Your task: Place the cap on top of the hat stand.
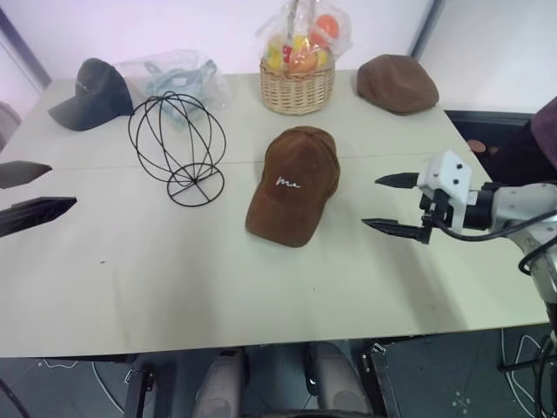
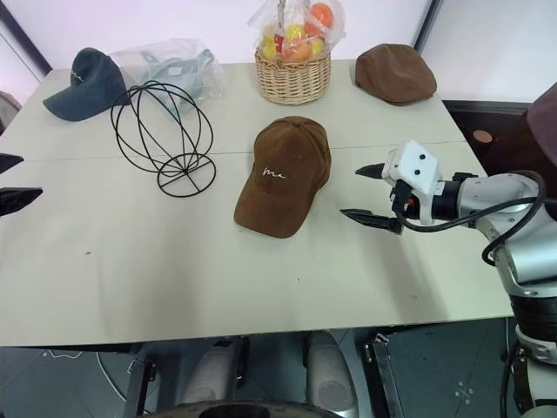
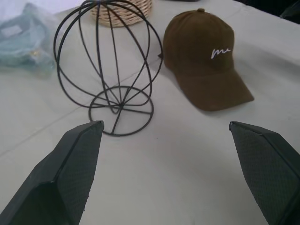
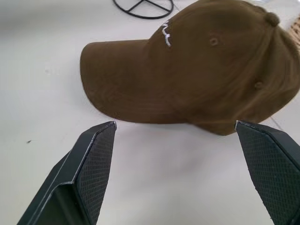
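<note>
Right gripper (image 1: 387, 204) level beside the cap (image 1: 293, 184) — jaws wide.

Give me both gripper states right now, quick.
Left gripper: open, holding nothing.
Right gripper: open, holding nothing, beside the cap without touching it.

Bright, even overhead light, slight pink-violet cast on the back wall toward 12 o'clock. Soft short shadows under the cap (image 1: 293, 185) and the hat stand (image 1: 177, 145). Table (image 1: 174, 287) evenly lit, no glare. Wrist views: near fingertips slightly soft.
</note>
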Controlling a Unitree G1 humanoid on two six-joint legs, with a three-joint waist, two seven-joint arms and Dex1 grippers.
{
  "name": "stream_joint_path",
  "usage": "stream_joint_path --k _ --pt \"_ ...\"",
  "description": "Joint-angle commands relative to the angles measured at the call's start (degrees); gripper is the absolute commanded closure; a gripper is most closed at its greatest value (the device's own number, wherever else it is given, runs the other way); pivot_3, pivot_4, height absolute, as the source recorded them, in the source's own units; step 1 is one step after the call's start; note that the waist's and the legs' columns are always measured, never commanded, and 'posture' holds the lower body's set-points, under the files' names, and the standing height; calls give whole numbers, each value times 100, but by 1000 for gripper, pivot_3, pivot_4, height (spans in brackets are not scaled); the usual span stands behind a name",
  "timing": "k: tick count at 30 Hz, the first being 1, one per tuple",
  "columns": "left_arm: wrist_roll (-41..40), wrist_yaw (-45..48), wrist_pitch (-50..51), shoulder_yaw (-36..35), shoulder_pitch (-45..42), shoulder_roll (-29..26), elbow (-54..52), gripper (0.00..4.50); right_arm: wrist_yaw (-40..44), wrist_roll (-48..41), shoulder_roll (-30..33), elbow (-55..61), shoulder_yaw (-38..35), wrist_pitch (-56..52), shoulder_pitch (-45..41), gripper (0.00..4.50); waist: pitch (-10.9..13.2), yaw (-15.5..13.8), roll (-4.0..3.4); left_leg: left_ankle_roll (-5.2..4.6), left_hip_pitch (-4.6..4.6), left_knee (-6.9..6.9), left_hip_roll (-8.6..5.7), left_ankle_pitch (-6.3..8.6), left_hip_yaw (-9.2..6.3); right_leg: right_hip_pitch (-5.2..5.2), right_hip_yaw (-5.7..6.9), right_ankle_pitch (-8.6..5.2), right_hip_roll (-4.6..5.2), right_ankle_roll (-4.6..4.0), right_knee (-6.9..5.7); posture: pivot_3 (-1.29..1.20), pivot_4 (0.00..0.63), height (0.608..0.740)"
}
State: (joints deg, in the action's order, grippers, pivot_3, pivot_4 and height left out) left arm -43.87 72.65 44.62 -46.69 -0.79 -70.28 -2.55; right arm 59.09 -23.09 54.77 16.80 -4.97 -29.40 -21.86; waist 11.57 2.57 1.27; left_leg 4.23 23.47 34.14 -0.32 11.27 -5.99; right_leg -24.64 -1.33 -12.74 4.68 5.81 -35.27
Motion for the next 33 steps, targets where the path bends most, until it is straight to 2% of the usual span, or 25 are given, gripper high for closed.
stream_joint_path --k 1,6,11,17,21,28,33 --pt "63 -122 -182 400 -439 -30 176 0 -780 1167 -305 955 608 1018 444 357 -3 1 5 0 -2 0 7 0 -3 0 4 0 -7 0 -4 0 150 740" --pt "28 -140 -143 631 -675 74 188 0 -1465 2676 -548 835 1301 2703 956 357 -4 -7 7 0 0 1 4 0 7 0 0 0 -2 0 -4 0 150 740" --pt "-2 -131 -111 753 -803 75 187 0 -2420 4103 -857 269 1777 4368 973 357 -8 3 14 0 -7 4 5 -1 7 4 1 1 -4 0 -6 0 150 740" --pt "-7 -177 -73 760 -824 116 143 0 -3548 5191 -1315 -471 2002 5512 996 357 -11 -2 18 -1 -10 5 5 -1 6 5 1 2 -5 -2 -17 0 150 740" --pt "-12 -216 -19 680 -745 165 45 0 -3749 5305 -1615 -574 2044 5693 986 357 -11 3 18 -1 -11 4 5 -2 5 5 0 2 -6 -3 -23 0 150 740" --pt "12 -259 81 506 -644 165 -31 0 -3446 4751 -1886 -594 2037 5646 1033 357 -12 0 20 -3 -20 7 5 -3 1 13 1 2 -7 -2 -32 0 150 740" --pt "33 -277 120 448 -609 150 -60 0 -3393 4829 -2199 -728 2183 5536 896 357 -13 6 22 -3 -25 12 5 -3 -1 17 1 2 -7 -2 -41 0 150 740"
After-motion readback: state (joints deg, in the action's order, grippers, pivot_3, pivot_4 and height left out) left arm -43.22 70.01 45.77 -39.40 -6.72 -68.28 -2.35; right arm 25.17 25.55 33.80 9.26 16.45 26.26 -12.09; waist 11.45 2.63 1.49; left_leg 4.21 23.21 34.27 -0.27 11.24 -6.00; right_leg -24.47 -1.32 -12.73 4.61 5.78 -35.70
